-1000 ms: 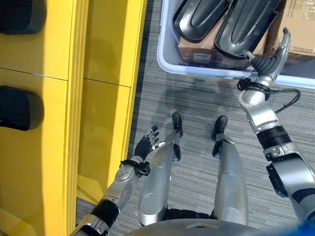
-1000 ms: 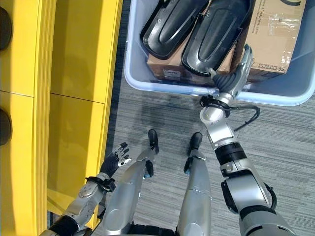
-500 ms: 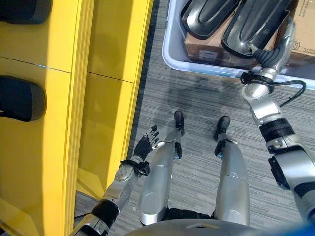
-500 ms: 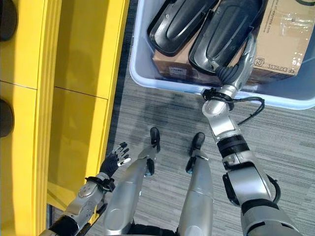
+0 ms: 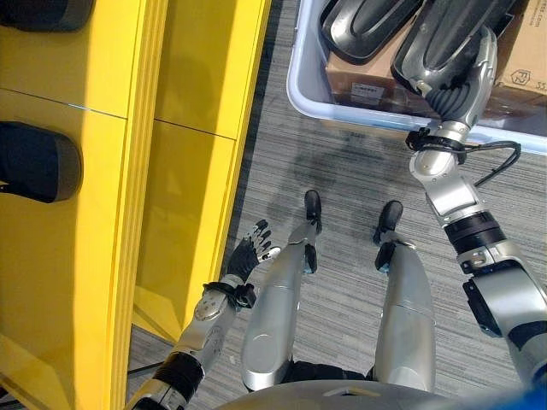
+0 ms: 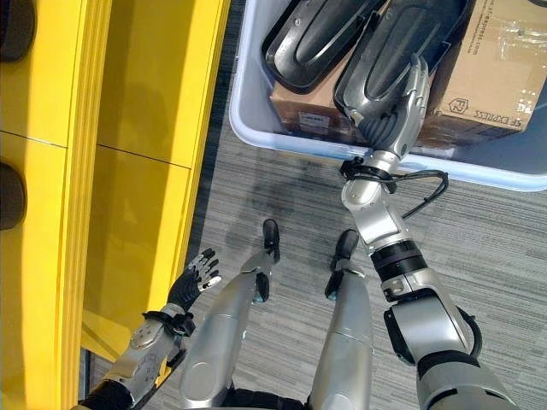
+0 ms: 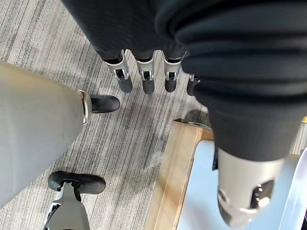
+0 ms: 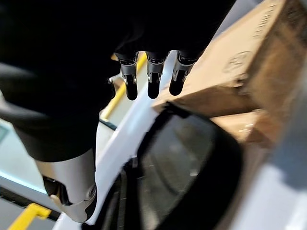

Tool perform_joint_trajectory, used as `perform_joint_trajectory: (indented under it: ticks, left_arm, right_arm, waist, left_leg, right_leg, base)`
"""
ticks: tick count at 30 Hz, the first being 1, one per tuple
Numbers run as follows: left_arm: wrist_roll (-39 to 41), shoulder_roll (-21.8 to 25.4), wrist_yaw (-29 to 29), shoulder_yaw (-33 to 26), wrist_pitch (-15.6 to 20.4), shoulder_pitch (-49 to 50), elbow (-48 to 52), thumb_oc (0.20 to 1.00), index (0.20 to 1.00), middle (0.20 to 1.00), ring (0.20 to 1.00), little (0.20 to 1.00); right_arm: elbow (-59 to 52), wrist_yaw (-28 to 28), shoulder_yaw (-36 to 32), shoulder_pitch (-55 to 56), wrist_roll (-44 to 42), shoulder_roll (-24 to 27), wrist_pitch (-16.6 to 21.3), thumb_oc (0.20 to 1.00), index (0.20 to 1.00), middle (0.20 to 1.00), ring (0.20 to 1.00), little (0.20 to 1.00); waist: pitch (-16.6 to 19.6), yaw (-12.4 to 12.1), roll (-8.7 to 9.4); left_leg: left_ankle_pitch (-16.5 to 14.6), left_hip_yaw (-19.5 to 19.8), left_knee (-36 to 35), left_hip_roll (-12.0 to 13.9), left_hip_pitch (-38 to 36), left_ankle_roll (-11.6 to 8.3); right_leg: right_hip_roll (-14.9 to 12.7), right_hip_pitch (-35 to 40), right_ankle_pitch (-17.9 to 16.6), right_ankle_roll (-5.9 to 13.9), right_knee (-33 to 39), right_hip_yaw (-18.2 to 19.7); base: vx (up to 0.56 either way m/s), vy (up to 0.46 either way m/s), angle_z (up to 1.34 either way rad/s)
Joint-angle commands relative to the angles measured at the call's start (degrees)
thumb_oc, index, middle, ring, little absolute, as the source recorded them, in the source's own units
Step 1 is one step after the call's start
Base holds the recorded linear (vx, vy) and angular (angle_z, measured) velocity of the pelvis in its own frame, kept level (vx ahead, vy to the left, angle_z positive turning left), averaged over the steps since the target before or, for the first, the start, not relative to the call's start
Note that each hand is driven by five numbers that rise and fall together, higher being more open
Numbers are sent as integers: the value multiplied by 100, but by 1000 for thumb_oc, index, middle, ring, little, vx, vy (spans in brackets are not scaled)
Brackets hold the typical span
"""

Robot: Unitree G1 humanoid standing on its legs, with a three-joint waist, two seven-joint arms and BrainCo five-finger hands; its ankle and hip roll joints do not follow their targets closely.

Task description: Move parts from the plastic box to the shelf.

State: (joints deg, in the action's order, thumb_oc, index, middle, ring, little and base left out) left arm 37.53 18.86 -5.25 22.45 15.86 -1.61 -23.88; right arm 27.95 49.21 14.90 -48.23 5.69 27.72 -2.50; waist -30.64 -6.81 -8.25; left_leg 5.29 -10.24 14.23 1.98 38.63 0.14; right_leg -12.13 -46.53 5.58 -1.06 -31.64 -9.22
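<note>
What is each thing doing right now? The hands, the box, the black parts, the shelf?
Right hand: open, reaching over a black part in the box.
Left hand: open, idle beside the shelf.
Plastic box: on a tan stand, holding parts and cardboard boxes.
Black parts: lying in the box.
Shelf: holds dark parts at its left.

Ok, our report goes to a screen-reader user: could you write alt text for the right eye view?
The robot's right hand, fingers straight, reaches over the near rim of the plastic box to a black part beside a second part and a cardboard carton. Its open left hand hangs by the yellow shelf.
</note>
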Motion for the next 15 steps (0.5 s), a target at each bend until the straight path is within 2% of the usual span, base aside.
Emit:
perform_joint_trajectory:
  ticks: [1, 4, 8, 14, 15]
  left_arm:
    - [-119, 201, -156, 170, 64, 255, 198, 1000, 1000, 1000, 1000, 1000]
    - [-101, 218, -149, 172, 29, 250, 224, 1000, 1000, 1000, 1000, 1000]
    - [-78, 252, -164, 188, 12, 249, 238, 1000, 1000, 1000, 1000, 1000]
    - [-69, 247, -209, 168, 27, 265, 219, 1000, 1000, 1000, 1000, 1000]
    - [-93, 237, -229, 150, 6, 259, 221, 1000, 1000, 1000, 1000, 1000]
  right_arm:
    - [-347, -239, 103, -412, -338, 370, 396, 1000, 1000, 1000, 1000, 1000]
    - [-202, -22, 112, -540, -601, 406, 397, 1000, 1000, 1000, 1000, 1000]
    - [-72, -2, -16, -597, -597, 451, 517, 1000, 1000, 1000, 1000, 1000]
    - [106, -325, -73, -617, -1214, 472, 514, 1000, 1000, 1000, 1000, 1000]
    - [164, -441, -90, -628, -1725, 430, 528, 1000, 1000, 1000, 1000, 1000]
  waist:
    - [84, -19, -359]
    - [84, -40, -370]
    - [84, -47, -389]
    - [84, -37, -436]
    - [84, -46, -441]
  left_leg:
    - [-644, 343, 383, -72, 254, -78]
    - [-662, 345, 433, -76, 318, -73]
    - [-677, 357, 480, -79, 398, -78]
    - [-691, 349, 526, -86, 467, -86]
    - [-690, 350, 544, -87, 492, -85]
  right_leg:
    - [167, 301, 711, 93, -451, 110]
    - [168, 236, 744, 76, -527, 97]
    - [180, 159, 782, 68, -608, 97]
    - [198, 59, 831, 36, -693, 129]
    - [197, 36, 838, 29, -717, 133]
  base:
    - [3, -20, 3]
    - [0, -14, 3]
    - [-2, -11, 3]
    - [-1, 0, 1]
    - [0, 0, 0]
